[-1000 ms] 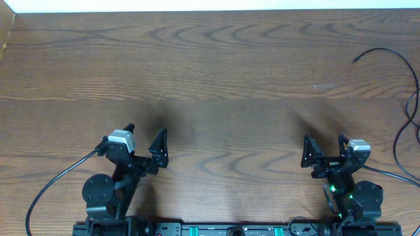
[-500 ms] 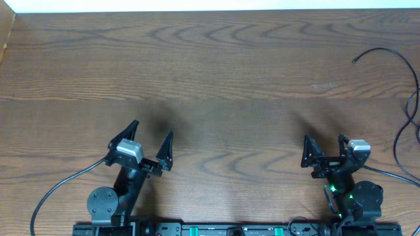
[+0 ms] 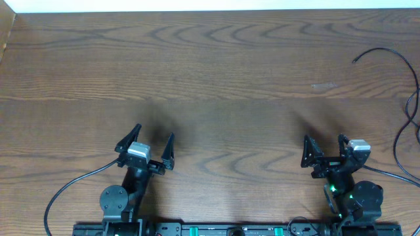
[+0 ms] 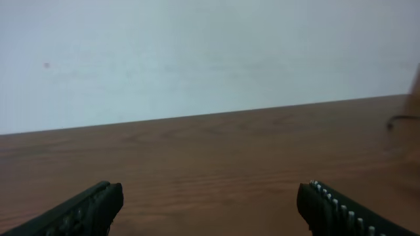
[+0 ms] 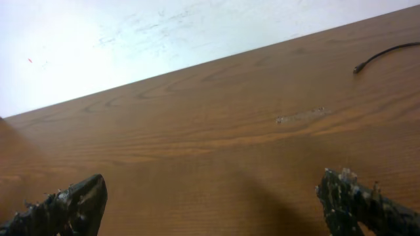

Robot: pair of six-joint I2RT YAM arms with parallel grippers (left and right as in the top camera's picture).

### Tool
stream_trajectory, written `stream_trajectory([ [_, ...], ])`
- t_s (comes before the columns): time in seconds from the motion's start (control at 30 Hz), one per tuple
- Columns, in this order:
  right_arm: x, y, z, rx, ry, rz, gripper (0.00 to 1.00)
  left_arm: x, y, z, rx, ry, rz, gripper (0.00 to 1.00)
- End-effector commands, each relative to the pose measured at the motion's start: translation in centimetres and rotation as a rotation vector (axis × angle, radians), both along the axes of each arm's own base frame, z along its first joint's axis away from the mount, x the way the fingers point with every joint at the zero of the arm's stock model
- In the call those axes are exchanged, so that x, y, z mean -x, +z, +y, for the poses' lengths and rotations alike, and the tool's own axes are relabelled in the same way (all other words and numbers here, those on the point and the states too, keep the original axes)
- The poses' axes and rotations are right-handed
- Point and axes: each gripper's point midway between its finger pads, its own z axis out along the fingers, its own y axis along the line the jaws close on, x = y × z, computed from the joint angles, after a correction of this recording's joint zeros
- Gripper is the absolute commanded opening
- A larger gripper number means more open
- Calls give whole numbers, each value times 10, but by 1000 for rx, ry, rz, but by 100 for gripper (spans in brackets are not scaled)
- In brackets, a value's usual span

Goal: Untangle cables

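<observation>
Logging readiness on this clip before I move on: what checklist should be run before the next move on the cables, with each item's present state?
1. Left gripper fingers open, nothing held: ok.
2. Right gripper fingers open, nothing held: ok.
3. A cable in view: ok, one black cable at the right edge of the table, its plug end lying loose.
4. Tangle in view: cannot tell, the black cable runs out of frame.
5. Path to the plug end free of objects: ok, only bare wood.

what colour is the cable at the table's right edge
Black cable; the overhead view shows it best.
</observation>
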Motion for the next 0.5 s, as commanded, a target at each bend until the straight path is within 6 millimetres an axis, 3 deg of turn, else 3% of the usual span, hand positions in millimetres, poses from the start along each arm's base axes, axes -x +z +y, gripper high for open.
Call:
stream_trajectory([
  [0.0, 0, 0, 0, -5, -2, -2, 99, -3, 3, 15, -13, 95, -20, 91],
  [0.13, 0, 0, 0, -5, -2, -2, 99, -6, -4, 32, -12, 190, 11, 91],
  [0.33, 0, 0, 0, -5, -2, -2, 99, -2, -46, 43, -37, 255, 179, 91],
  [0.47, 0, 0, 0, -5, -2, -2, 99, -2, -47, 45, -38, 269, 182, 91],
])
